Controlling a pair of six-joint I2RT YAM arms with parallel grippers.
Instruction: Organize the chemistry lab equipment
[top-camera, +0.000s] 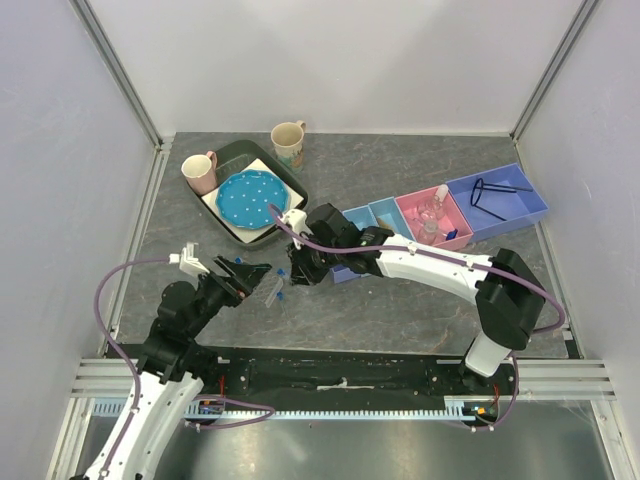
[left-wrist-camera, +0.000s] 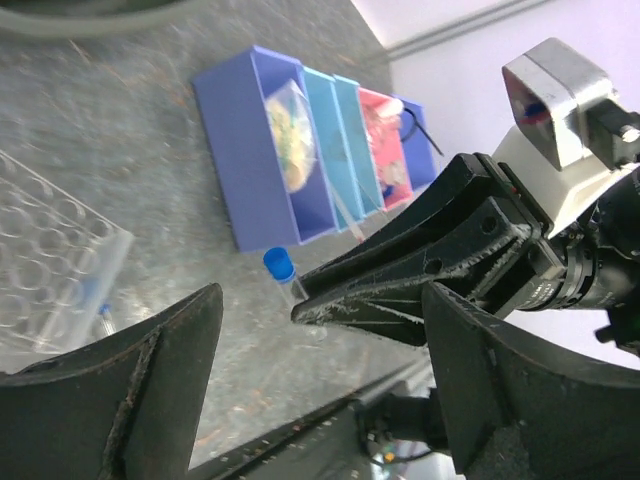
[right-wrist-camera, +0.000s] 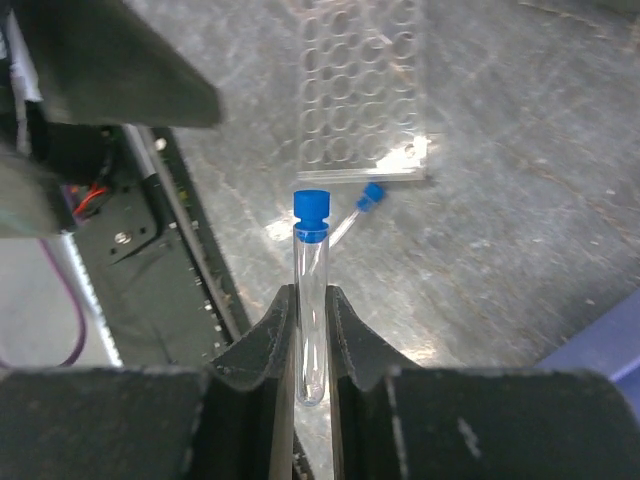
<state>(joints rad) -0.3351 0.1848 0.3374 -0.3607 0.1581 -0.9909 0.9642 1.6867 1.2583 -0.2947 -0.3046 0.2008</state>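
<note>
test tube (right-wrist-camera: 311, 255) with a blue cap is held by the right gripper (right-wrist-camera: 311, 310), whose two fingers are closed narrow on the glass near its lower end, so the cap end points away from the wrist. it is over the grey table (top-camera: 400, 300), near the short edge of the clear tube rack (right-wrist-camera: 360, 90), and it does not sit in any hole of the rack. a second capped tube (right-wrist-camera: 365, 200) lies flat on the table, its cap just beside the corner of the rack. the left gripper (left-wrist-camera: 322, 310) is wide, with nothing between its fingers, and it faces the right gripper from near. to the right a row of coloured bins (top-camera: 500, 205) stands on the table.
</note>
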